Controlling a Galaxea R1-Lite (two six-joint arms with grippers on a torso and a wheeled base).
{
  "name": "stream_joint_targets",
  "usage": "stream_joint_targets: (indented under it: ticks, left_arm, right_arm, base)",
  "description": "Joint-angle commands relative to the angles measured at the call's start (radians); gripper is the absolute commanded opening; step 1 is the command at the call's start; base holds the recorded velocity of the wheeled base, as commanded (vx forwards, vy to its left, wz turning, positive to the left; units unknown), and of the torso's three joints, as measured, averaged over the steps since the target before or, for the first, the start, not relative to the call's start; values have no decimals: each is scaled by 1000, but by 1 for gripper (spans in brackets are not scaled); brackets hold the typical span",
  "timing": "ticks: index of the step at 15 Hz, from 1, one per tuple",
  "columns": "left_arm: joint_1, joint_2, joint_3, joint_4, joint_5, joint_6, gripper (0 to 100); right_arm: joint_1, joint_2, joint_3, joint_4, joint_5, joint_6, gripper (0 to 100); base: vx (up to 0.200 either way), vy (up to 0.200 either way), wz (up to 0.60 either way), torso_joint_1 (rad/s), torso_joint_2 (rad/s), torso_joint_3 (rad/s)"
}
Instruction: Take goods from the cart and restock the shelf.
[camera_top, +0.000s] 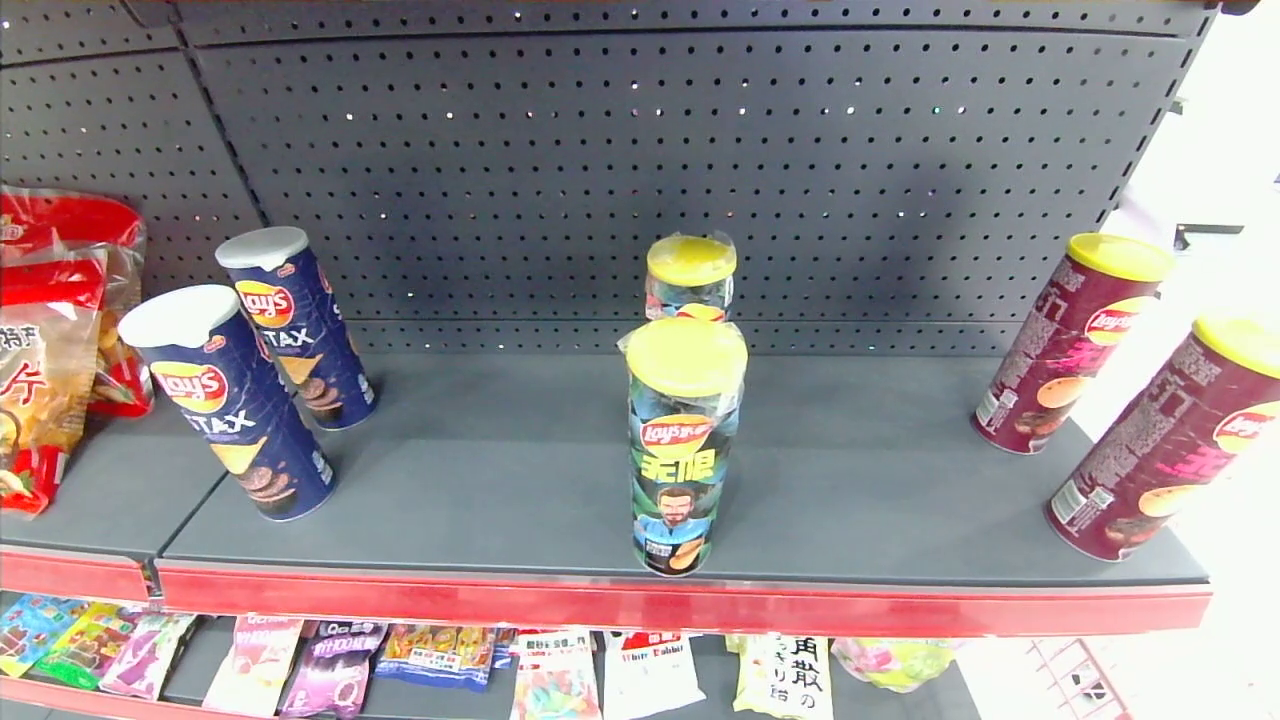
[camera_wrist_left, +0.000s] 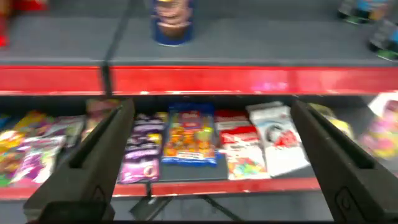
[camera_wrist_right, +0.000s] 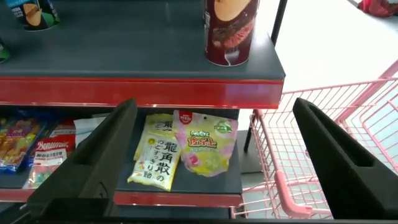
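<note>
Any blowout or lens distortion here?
Head view: right side blown white behind the maroon yellow-lidded chip cans; these and the dark blue chip cans lean outward, wide-angle distortion. Right wrist view: floor beside the pink wire cart overexposed. Left wrist view: glare on the red shelf lip.

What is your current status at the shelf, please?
Left gripper and right gripper open, empty, facing the shelf front. Pink cart on the right, nothing picked. Nothing in the way.

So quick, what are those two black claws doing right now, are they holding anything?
Black two-fingered left gripper: open, holding nothing.
Black two-fingered right gripper: open, holding nothing.
</note>
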Motion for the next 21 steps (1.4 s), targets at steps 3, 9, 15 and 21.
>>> stream_joint_targets:
  ticks: [3, 9, 15, 21]
  left_arm:
    - [-6, 7, 6, 0, -36, 23, 100]
    - [-7, 7, 6, 0, -33, 26, 100]
    - [-7, 7, 6, 0, -33, 26, 100]
    - [-7, 7, 6, 0, -33, 26, 100]
  right_arm:
    - [1, -2, 1, 1, -2, 3, 100]
    - [1, -2, 1, 1, -4, 6, 100]
    - [1, -2, 1, 1, -1, 6, 100]
    - [1, -2, 1, 1, -1, 2, 100]
  base:
    - [0, 0, 0, 0, 0, 0]
    - [0, 0, -200, -1, 1, 1]
    - [0, 0, -100, 0, 0, 0]
    - [0, 0, 100, 1, 0, 0]
